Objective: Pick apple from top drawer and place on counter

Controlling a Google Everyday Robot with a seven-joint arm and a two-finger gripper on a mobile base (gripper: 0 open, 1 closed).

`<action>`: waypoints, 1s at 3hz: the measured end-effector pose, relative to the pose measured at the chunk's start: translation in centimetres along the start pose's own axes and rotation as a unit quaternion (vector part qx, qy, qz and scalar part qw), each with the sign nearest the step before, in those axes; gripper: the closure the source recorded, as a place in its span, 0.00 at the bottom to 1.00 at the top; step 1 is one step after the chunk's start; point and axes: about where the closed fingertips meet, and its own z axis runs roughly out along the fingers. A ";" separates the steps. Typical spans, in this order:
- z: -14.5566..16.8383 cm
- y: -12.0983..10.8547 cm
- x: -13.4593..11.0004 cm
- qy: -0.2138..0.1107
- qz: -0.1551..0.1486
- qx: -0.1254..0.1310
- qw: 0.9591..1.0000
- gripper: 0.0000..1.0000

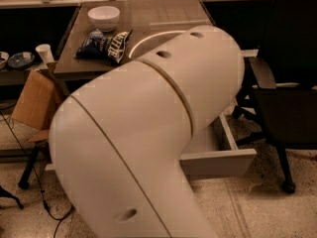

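My big white arm fills the middle of the camera view and hides most of the scene. The gripper is out of sight behind the arm. The top drawer stands pulled open below the counter; only its right side wall, front panel and a strip of its grey floor show. The apple is hidden. The counter is a grey-brown top with a curved white arc mark showing at the arm's upper edge.
A white bowl and a dark chip bag lie on the counter's left part. A black office chair stands right of the drawer. A cardboard box, a paper cup and cables are at the left.
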 end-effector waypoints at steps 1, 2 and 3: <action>0.5 -1.3 0.8 0.006 -0.001 0.004 1.000 0.21; 0.7 -2.2 1.1 0.007 0.001 0.006 1.000 0.28; 0.5 -2.5 0.9 0.001 0.004 0.003 1.000 0.27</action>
